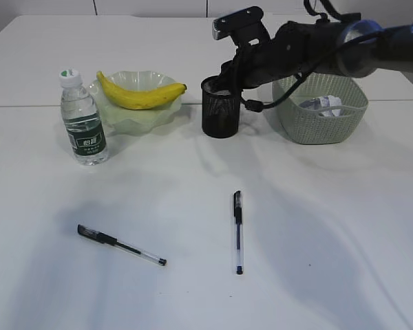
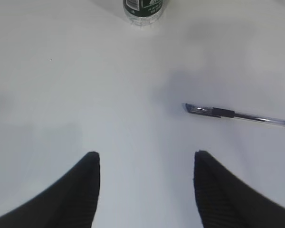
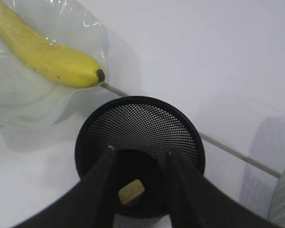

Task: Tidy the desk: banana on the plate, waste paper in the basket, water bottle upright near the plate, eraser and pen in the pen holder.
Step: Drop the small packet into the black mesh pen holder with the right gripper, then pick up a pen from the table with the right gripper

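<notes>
1. Eraser [image 3: 131, 191] – a small yellowish block – lies at the bottom of the mesh holder [image 1: 220, 108], seen between the jaws of the right gripper [image 3: 138, 156]. The jaws stand apart just inside the rim and clamp on nothing; whether they touch the mesh cannot be told.
2. Banana [image 1: 140, 95] rests on the plate [image 1: 134, 117], the bottle [image 1: 83, 118] stands upright just beside it, and crumpled paper [image 1: 325, 105] sits in the basket [image 1: 319, 117]. Those parts look finished.
3. Two pens remain on the table [image 1: 330, 227]: one [image 1: 121, 244] at front left, one [image 1: 238, 231] near the middle, well apart.
4. Left gripper [image 2: 146, 164] hovers over bare table with jaws apart and empty; the left pen lies ahead and to its right, out of line with the gap.
5. Risks from here, as a judgement:
   - Lifting the right arm out askew could catch the rim and tip the holder toward the plate.
   - A thin pen lying flat may roll or skid if the jaws close off-centre.
   - A pen dropped at a slant could bounce off the rim – or topple the light holder.
</notes>
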